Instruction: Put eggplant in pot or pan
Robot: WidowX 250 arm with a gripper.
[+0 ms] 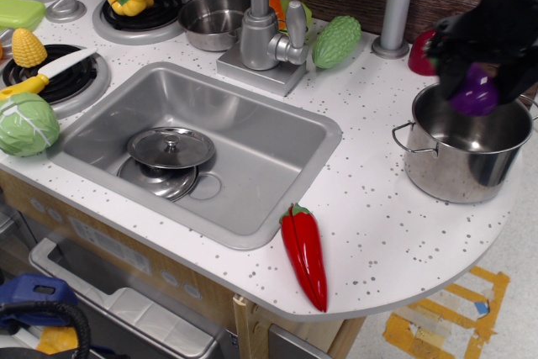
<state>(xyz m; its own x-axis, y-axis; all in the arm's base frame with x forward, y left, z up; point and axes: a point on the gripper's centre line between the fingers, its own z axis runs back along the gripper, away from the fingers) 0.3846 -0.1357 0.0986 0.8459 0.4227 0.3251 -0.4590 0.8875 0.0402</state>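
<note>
My black gripper [477, 81] is at the upper right, shut on the glossy purple eggplant [474, 95]. It holds the eggplant in the air just above the open mouth of the tall shiny steel pot [463, 157], near the pot's far rim. The pot stands on the white counter at the right end, with a thin loop handle on its left side. The eggplant's green stem cap is hidden by the fingers.
A long red pepper [304, 252] lies at the counter's front edge. The sink [269, 157] holds a steel lid [171, 147]. A faucet [267, 35], a shallow steel bowl [210, 19], a green gourd [336, 41] and a red object [419, 50] stand behind.
</note>
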